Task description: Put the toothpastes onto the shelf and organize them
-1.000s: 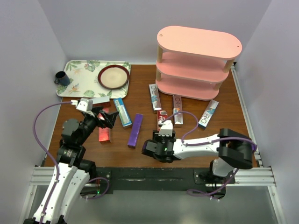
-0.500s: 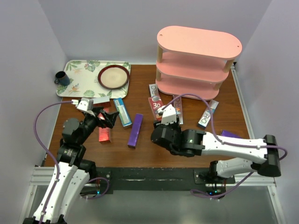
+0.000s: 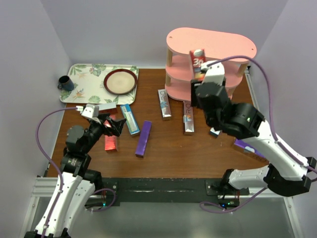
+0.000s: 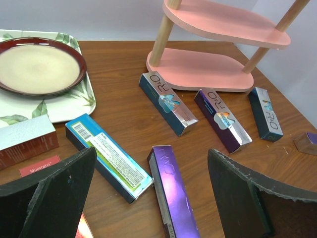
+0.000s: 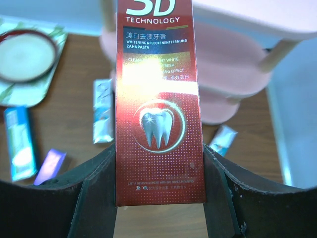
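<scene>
Toothpastes lie mostly flat on the bench (image 3: 163,158), but one red 3D carton (image 3: 197,60) stands upright in the air against the front of the pink shelf (image 3: 218,43), level with its upper tiers, and the right tool (image 3: 200,72) grasps its lower end. From above, a silver-white carton (image 3: 164,103) and a second carton (image 3: 188,117) lie just before the shelf's bottom board. A teal-blue carton (image 3: 130,119) and a purple carton (image 3: 143,138) lie nearer the left arm. The left tool (image 3: 113,126) hangs well above the bench beside another red carton (image 3: 111,143). A floral tray (image 3: 84,94) at the far left carries a plate (image 3: 120,81), with a mug (image 3: 65,83) at its edge. The left wrist camera shows the left tool released: its dark fingers (image 4: 54,193) stand wide apart with nothing gripped, and the purple carton's near end shows between them. The teal-blue carton is just to the left, and a third carton (image 4: 266,114) lies by the shelf's right post. In the right wrist view the red 3D carton fills the middle, its tooth emblem facing the lens, with the right tool's fingers (image 5: 94,198) clenched against its long sides and the shelf blurred behind.
</scene>
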